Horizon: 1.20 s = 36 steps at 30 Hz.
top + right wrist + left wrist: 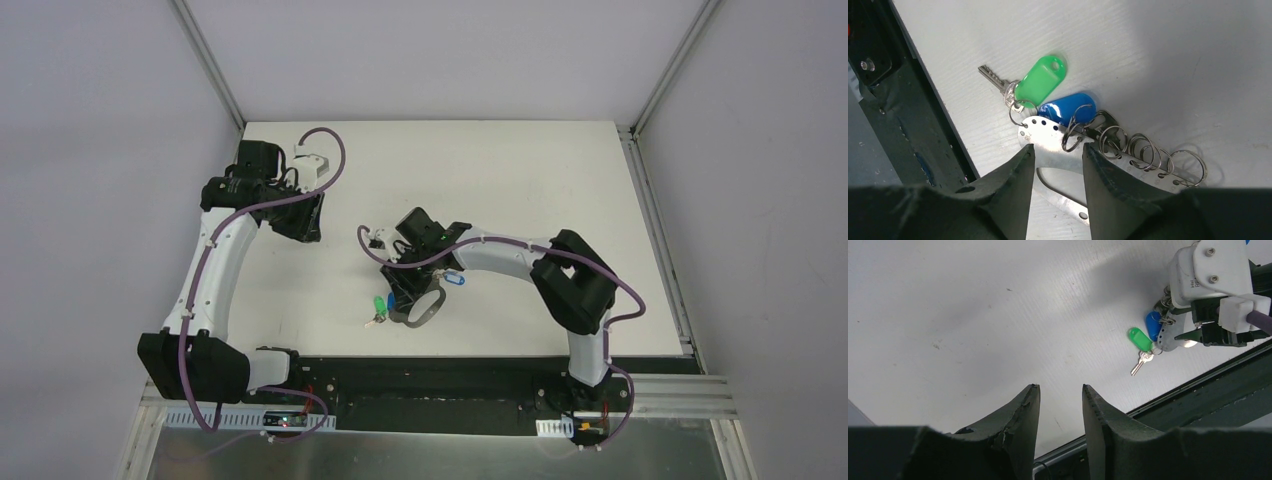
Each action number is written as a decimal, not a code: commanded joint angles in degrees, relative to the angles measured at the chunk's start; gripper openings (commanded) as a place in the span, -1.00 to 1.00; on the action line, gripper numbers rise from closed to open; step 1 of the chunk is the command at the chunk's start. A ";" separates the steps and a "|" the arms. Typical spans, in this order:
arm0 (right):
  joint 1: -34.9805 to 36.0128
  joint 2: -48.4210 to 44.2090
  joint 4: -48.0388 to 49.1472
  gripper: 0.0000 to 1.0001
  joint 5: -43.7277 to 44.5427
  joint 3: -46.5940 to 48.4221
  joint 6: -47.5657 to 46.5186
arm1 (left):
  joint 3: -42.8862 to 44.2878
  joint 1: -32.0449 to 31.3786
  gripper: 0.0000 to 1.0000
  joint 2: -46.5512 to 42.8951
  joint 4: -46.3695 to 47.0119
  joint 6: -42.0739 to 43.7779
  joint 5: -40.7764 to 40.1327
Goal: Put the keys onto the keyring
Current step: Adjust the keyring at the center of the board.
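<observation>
R gripper (1057,150) is low over the keyring (1048,132), jaws part-open astride the plate's end; can't tell if they pinch it or only straddle it. L gripper (1060,390) is part-open and empty, parked well apart at far left, so no help from it.

Keyring lies flat on the table (1173,60), near the front, close to the black rail (898,125). Green key (1040,80) has its small ring at the plate's end hole; blue key (1063,107) is tucked against the rings (1143,150); can't confirm either is threaded.

Risks, imo:
- plate is thin and flat; a grip on its edges may slip or skate it toward the rail;
- if you lift now, an unthreaded key drops, maybe over the edge;
- fingers closing could snag a ring and drag the whole bunch;
- you're working one-handed, nothing braces the plate.
</observation>
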 commanded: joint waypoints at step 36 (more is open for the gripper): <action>-0.15 0.32 1.00 -0.10 -6.88 0.25 3.31 | 2.57 0.74 -0.24 -0.27 -1.32 -1.06 -2.60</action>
